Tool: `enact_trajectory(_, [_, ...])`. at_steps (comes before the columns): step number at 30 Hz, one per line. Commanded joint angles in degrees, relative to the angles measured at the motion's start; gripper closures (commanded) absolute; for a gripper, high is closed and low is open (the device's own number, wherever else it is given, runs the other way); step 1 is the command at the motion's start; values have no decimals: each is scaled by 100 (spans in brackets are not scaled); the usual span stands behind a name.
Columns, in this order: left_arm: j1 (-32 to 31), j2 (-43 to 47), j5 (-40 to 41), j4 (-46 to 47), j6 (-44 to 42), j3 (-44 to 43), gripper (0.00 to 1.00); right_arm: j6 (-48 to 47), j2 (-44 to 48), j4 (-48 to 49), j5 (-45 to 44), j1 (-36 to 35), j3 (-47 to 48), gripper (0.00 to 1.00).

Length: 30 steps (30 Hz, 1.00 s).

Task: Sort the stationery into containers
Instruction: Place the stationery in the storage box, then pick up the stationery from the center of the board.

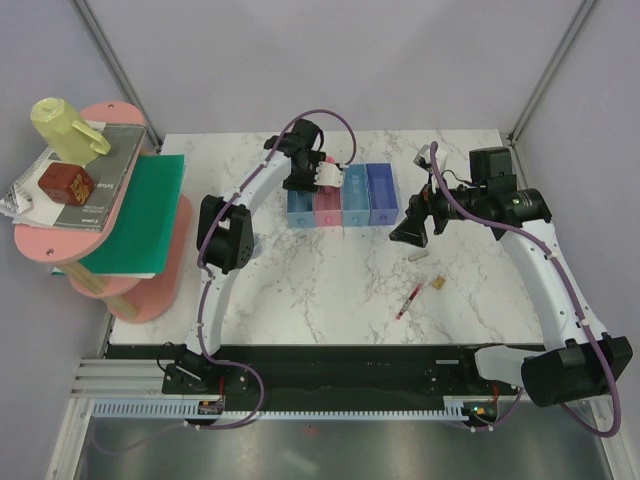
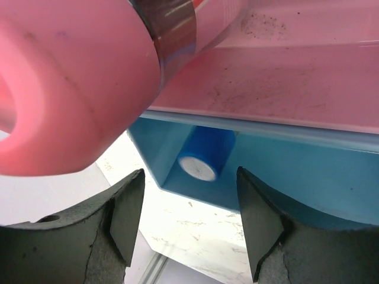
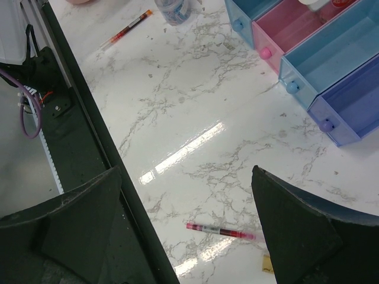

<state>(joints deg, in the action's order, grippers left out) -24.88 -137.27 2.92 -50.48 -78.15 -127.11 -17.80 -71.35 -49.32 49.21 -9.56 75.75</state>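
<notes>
Left wrist: we note the left gripper point(image 2: 189, 174) spread, gripping nothing.
Pink glue-stick tube point(image 2: 77, 89) lies just above it, reaching into the pink bin point(image 2: 284, 89); right gripper point(image 3: 185, 171) spread too, red pen point(image 3: 222, 230) beneath it.

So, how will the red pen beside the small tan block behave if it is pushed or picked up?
The red pen looks thin and round, so it would probably roll if pushed sideways. It lies flat on the glossy table, so pinching it may be slippery. It seems stiff and light.
</notes>
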Motion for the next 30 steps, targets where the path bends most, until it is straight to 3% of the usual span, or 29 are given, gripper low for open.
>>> enact_trajectory(1, [-43,-54,86,205,-166,46,29,-65,16,195,185,33,-42,2])
enact_trajectory(14, [-139,288,25,390,80,195,29,-13,77,204,194,42,10,2])
enact_trajectory(26, [-201,2720,-221,372,854,1978,29,84,367,195,212,51,19,2])
enact_trajectory(30, [-157,3610,-493,-292,1038,2532,25,84,490,186,168,51,54,2])
